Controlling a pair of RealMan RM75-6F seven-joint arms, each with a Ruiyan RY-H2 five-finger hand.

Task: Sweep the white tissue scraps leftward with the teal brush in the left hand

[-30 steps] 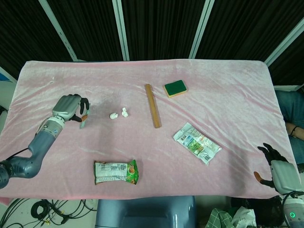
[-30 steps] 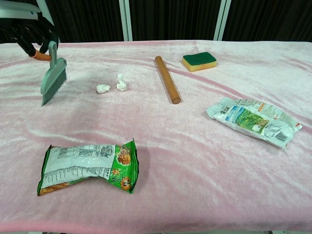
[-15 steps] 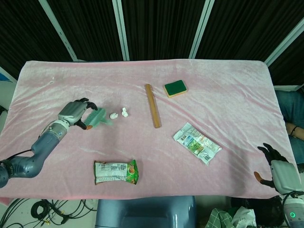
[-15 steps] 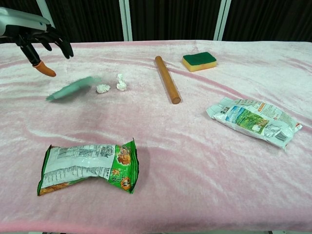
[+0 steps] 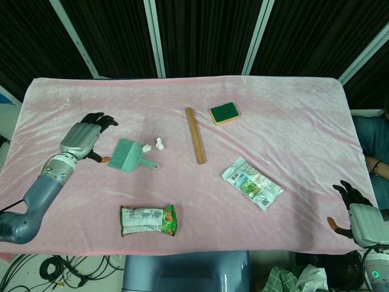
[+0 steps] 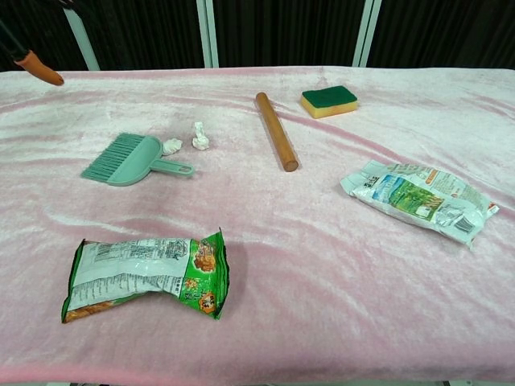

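The teal brush (image 5: 129, 156) lies flat on the pink cloth, bristles to the left and handle to the right; it shows in the chest view too, brush (image 6: 129, 159). Two white tissue scraps (image 5: 159, 144) sit just beyond its handle, one scrap (image 6: 171, 146) touching the brush body, the other scrap (image 6: 200, 137) a little right. My left hand (image 5: 82, 139) hovers left of the brush, fingers apart, holding nothing; only a fingertip (image 6: 39, 68) shows in the chest view. My right hand (image 5: 358, 219) rests off the table's right front corner, fingers spread.
A wooden rolling pin (image 5: 195, 135) lies right of the scraps. A green-and-yellow sponge (image 5: 224, 114) sits right of its far end. A green snack bag (image 5: 148, 220) lies near the front edge, and a white packet (image 5: 251, 183) lies to the right.
The left hand let go of the brush, which dropped flat onto the cloth beside the scraps. The hand then drew back left and up. The right hand stayed put.
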